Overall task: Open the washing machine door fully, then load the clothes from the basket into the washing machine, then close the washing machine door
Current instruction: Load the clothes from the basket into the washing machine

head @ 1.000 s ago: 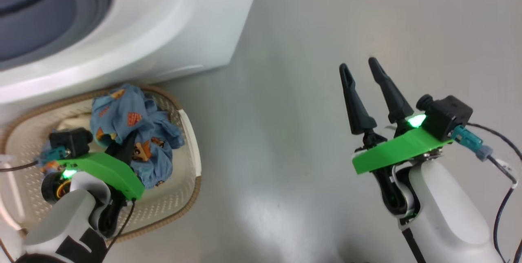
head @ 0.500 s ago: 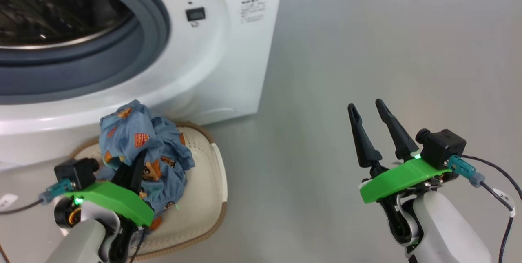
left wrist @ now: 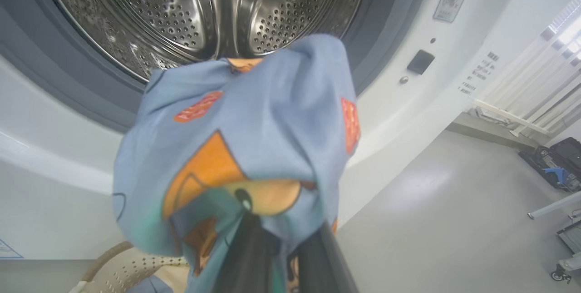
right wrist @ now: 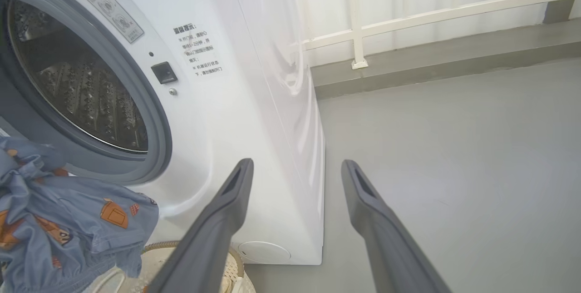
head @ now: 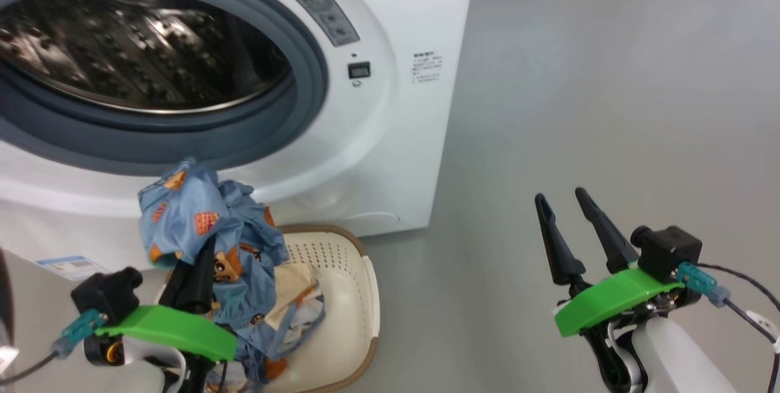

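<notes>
Left fingers (head: 195,283) are clamped on the blue clothes (head: 183,216), which bunch over their tips above the basket (head: 361,295). Right fingers (head: 559,253) stand apart, empty.

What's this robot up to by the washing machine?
It is loading laundry. Its left claw is shut on a bunch of light blue printed clothes, held up above the cream basket and just below the washing machine's open mouth, with the steel drum behind. The cloth's lower end trails into the basket. The right claw hangs open and empty over the grey floor to the side.
</notes>
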Available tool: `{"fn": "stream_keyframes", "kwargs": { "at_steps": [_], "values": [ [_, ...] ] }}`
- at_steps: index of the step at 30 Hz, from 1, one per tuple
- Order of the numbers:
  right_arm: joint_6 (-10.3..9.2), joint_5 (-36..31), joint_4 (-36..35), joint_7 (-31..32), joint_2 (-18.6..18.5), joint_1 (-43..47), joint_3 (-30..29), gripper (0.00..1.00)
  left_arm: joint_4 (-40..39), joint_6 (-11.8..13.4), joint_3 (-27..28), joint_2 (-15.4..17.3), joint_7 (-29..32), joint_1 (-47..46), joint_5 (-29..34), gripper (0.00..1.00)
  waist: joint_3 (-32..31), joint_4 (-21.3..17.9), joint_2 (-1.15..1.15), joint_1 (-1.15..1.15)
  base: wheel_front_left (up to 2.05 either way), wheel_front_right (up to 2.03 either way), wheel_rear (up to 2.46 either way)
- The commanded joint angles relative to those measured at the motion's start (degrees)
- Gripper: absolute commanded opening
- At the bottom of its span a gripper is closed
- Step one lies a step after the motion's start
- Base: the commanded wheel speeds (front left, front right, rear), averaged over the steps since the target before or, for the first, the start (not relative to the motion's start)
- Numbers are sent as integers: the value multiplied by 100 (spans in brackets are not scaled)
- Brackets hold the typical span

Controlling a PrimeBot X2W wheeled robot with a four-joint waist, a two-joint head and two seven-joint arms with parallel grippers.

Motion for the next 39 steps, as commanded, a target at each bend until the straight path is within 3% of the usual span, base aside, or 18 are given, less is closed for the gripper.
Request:
{"fn": "stream_keyframes", "kwargs": {
  "at_steps": [1,8,14,39],
  "values": [
    [32,58,-110,-47,-65,82,151,100,-315,-11,364,101,-60,102,219,0,-335,206,0,0,0,0,0],
    [32,108,-131,-47,-185,213,162,100,-912,203,763,37,-60,530,1135,0,-634,207,0,0,0,0,0],
    [32,104,-165,-47,-267,299,97,100,-1216,352,974,-127,-60,805,1502,0,-780,208,0,0,0,0,0],
    [32,40,-273,-47,-408,394,143,100,-1489,252,1470,-512,-60,1164,1919,0,-930,182,0,0,0,0,0]
  ]
}}
